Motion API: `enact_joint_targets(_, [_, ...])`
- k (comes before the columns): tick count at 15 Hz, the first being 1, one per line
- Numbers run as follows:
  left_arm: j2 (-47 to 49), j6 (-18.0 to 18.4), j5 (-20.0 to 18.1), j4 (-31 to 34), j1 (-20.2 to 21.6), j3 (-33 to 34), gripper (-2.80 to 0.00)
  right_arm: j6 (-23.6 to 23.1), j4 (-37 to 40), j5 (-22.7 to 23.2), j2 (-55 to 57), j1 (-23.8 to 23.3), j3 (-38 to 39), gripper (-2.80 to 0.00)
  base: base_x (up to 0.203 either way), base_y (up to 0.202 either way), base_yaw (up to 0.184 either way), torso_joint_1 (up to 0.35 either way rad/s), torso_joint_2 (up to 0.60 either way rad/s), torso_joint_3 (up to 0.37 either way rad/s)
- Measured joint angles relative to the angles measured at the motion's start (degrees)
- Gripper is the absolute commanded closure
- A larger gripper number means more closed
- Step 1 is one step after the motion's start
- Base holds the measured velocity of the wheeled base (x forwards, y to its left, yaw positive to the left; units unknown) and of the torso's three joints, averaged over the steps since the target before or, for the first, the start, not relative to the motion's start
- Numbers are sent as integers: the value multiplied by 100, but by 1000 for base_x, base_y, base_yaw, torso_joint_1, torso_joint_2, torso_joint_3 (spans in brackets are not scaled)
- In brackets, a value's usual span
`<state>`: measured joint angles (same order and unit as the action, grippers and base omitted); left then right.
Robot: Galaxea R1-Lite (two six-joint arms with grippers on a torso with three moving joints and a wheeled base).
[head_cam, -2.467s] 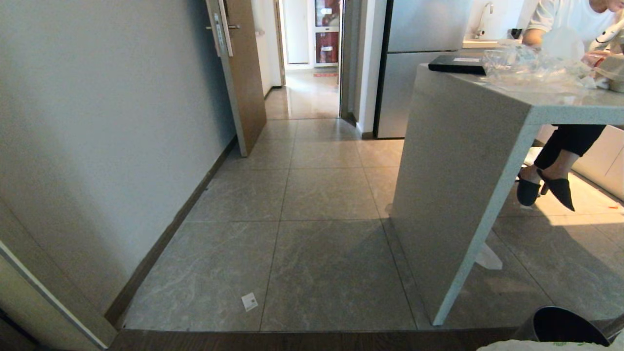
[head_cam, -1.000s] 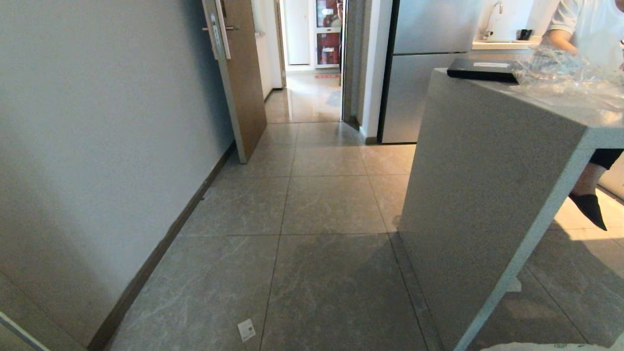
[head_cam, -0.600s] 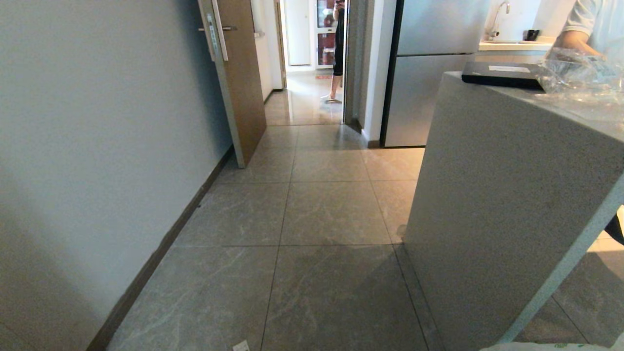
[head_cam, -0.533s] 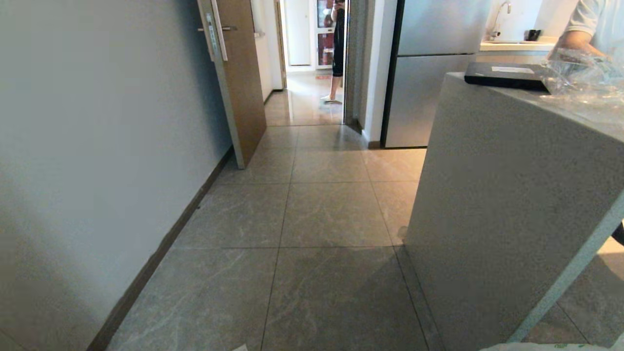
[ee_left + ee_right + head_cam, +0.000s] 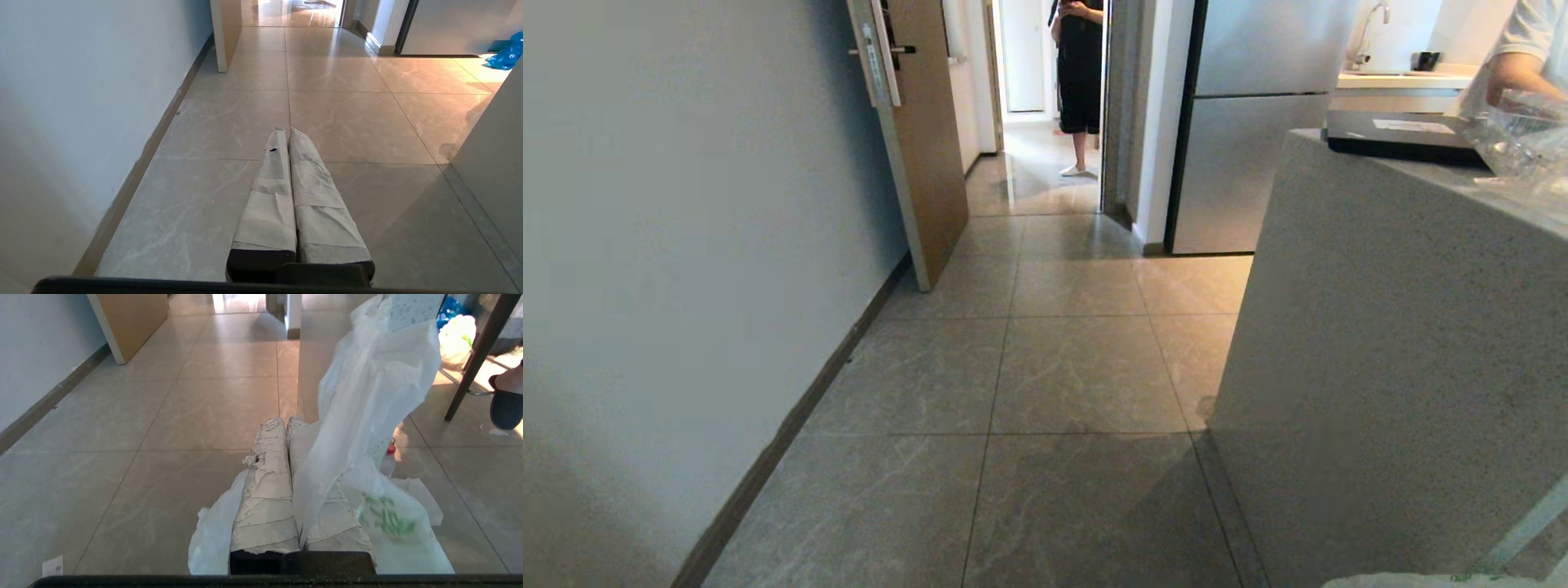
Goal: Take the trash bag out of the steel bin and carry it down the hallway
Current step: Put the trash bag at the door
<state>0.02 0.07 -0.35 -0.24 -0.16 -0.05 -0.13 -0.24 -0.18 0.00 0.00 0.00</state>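
We face a grey-tiled floor (image 5: 1078, 367) that runs ahead to an open doorway, with a plain wall (image 5: 686, 245) along our left and a dark skirting board (image 5: 792, 425) at its foot. On our right a speckled stone counter (image 5: 1388, 351) stands close and takes up much of that side, narrowing the way forward. A steel refrigerator (image 5: 1250, 139) rises beyond the counter, beside the doorway. A wooden door (image 5: 923, 139) stands open against the left wall. Through the doorway the hallway (image 5: 1037, 175) shows its glossy beige tiles, and there a person in black clothes (image 5: 1081, 82) stands right in the passage. A second person's arm in a white sleeve (image 5: 1523, 57) reaches over the counter at far right, near a flat black box (image 5: 1401, 135) and crumpled clear plastic wrapping (image 5: 1523, 143) on the counter top.

We carry the trash bag (image 5: 367, 416) in our right gripper (image 5: 286, 422), whose taped fingers are clenched on the thin white film; the bag drapes over and beside the fingers, its green prints showing low on one side, and a sliver of it edges the bottom of the head view. Our left gripper (image 5: 285, 130) is clenched empty, fingers pressed together, pointing along the floor. A blue plastic bag (image 5: 506, 55) lies on the tiles by the refrigerator. A small white paper scrap (image 5: 52, 565) lies on the floor.
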Motion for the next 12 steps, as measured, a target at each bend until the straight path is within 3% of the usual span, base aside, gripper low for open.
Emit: enact_joint_targets(12, [0, 2, 2, 0, 0, -3, 0, -2, 0, 2, 0, 0, 0, 0, 0, 0, 0, 0, 0, 0])
